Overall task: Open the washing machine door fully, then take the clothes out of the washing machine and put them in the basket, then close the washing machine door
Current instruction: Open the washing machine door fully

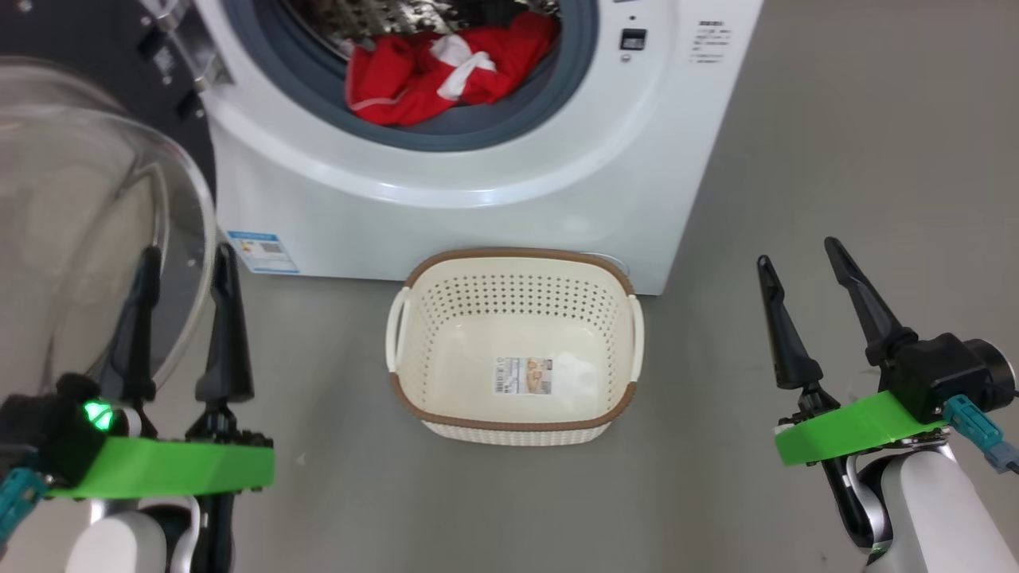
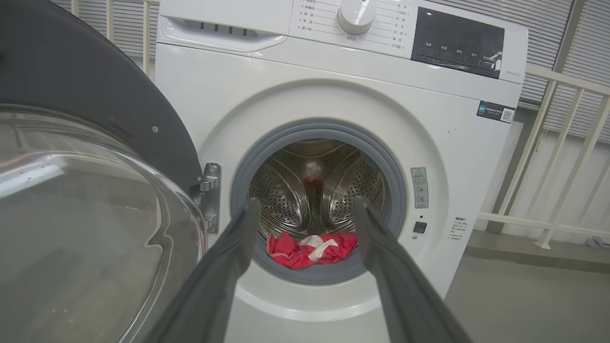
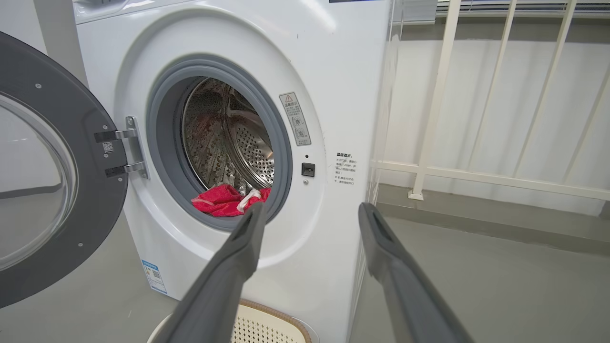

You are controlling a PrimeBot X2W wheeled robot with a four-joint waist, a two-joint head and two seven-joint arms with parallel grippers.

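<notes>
The white washing machine (image 1: 493, 183) (image 2: 333, 85) (image 3: 343, 71) stands ahead with its round door (image 1: 87, 215) (image 2: 81, 214) (image 3: 43, 166) swung open to the left. Red and white clothes (image 1: 446, 72) (image 2: 312, 247) (image 3: 224, 201) lie at the drum's front lip. An empty cream basket (image 1: 513, 422) (image 3: 267, 328) sits on the floor before the machine. My left gripper (image 1: 185, 263) (image 2: 305, 205) is open, low at the left, next to the door's glass bowl. My right gripper (image 1: 798, 256) (image 3: 312, 212) is open at the lower right, clear of everything.
Grey floor (image 1: 836, 143) spreads to the right of the machine. A cream railing (image 3: 476, 119) (image 2: 562, 157) runs along the wall beyond the machine's right side. The door's bulging glass takes up the room at the left.
</notes>
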